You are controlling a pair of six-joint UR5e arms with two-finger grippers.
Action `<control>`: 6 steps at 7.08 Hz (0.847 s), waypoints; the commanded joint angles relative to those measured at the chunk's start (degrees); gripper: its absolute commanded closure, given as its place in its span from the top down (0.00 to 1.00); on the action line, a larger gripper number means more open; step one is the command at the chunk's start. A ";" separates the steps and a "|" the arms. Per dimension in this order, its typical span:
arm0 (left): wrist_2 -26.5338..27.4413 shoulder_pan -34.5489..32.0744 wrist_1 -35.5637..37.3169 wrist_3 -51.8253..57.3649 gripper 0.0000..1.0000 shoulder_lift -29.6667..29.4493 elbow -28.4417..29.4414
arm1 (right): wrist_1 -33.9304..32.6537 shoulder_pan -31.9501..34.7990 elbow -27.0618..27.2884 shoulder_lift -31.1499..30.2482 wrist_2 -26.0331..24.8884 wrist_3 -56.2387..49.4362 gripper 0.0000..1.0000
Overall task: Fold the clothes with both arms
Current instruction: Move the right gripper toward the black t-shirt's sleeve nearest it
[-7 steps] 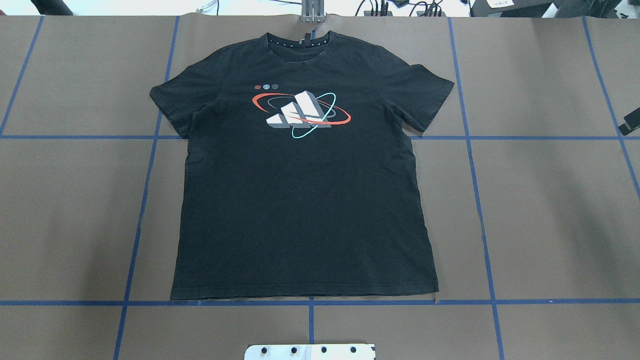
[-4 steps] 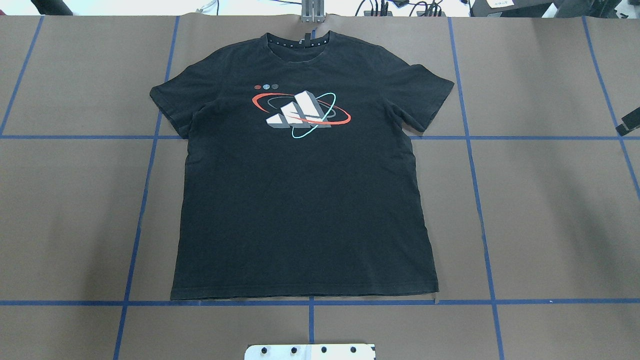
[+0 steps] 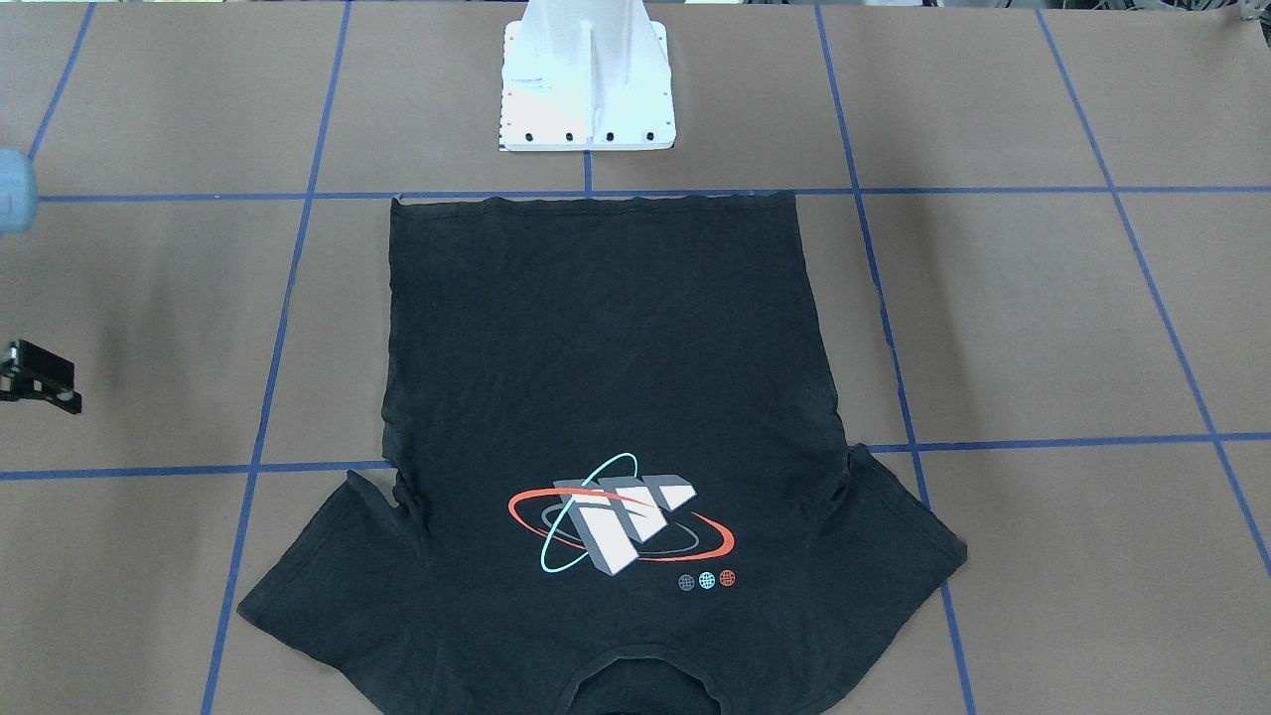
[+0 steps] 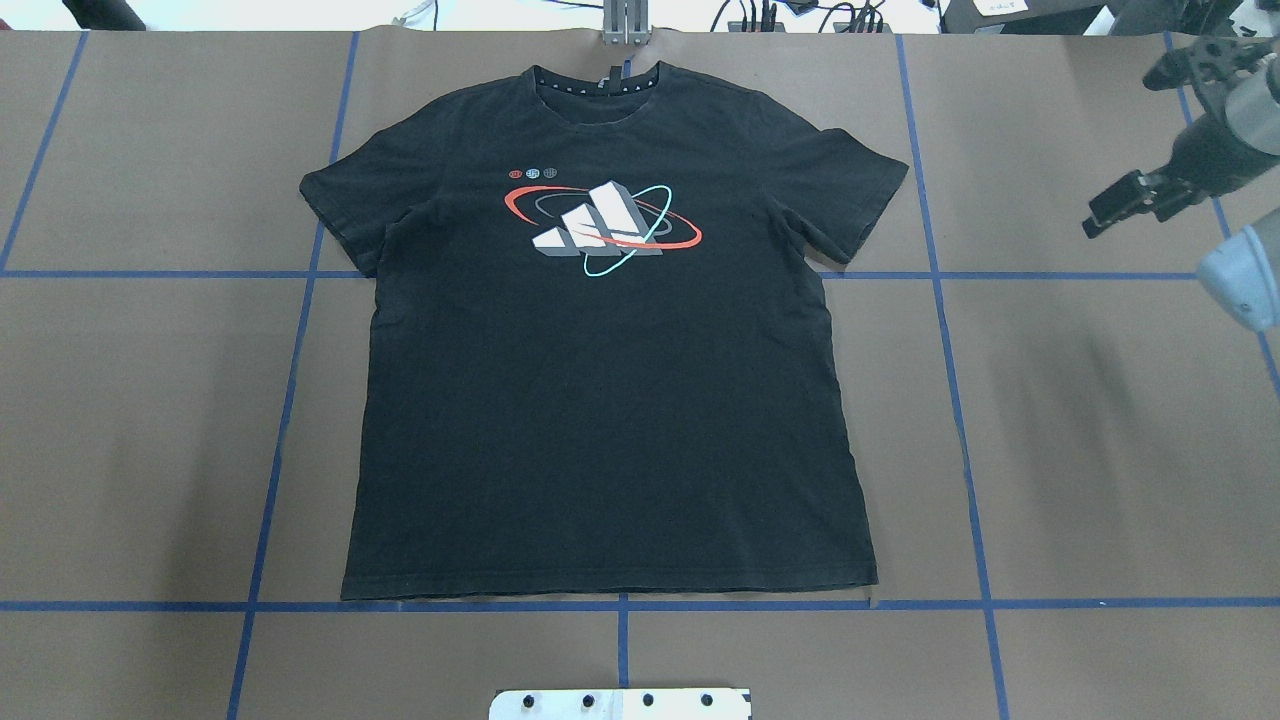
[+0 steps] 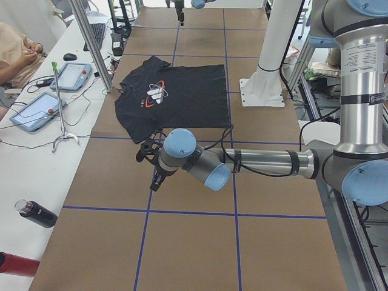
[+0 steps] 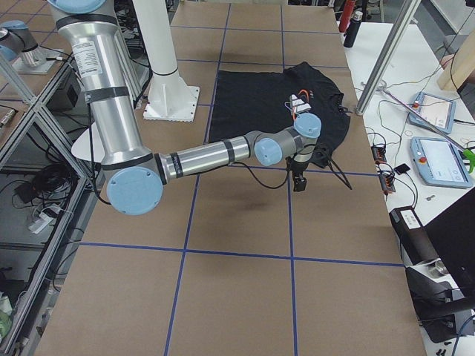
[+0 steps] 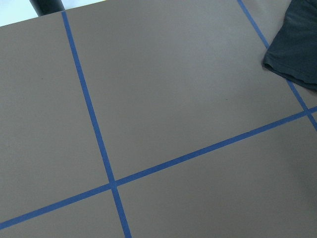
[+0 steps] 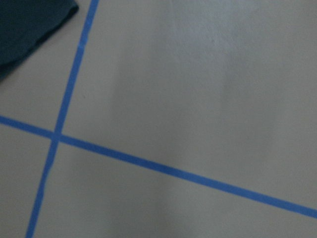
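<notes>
In the front-facing view the black T-shirt point(image 3: 596, 377) lies flat and print-up on the brown paper-covered table point(image 3: 1043, 318). Its hem is toward the white pedestal point(image 3: 588, 89), its sleeves are spread, and the matte knit puckers at the armpits. The right gripper point(image 3: 62, 387) shows at the edge, well apart from the cloth and carrying nothing. I cannot tell whether its jaws are parted.

Overhead, that gripper hovers beyond the right sleeve. No fold is made, so I judge this to be the approach.

From the table's left end, the left gripper point(image 5: 154, 182) hangs over bare paper near the other sleeve, its jaw state unreadable.

Each wrist view catches a sleeve corner beside blue tape lines point(image 7: 94, 124).

Next, the right gripper likely needs to descend alone and pinch the thin, limp fabric off the paper.
</notes>
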 commanded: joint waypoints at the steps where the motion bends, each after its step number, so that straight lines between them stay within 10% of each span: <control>1: 0.02 0.15 -1.82 -0.31 1.00 0.09 0.05 | 8.99 -2.79 -11.60 11.67 -2.44 18.09 0.99; 6: 0.02 0.16 -3.23 -1.37 1.00 0.09 0.40 | 23.61 -10.35 -24.80 18.04 -16.87 39.23 0.86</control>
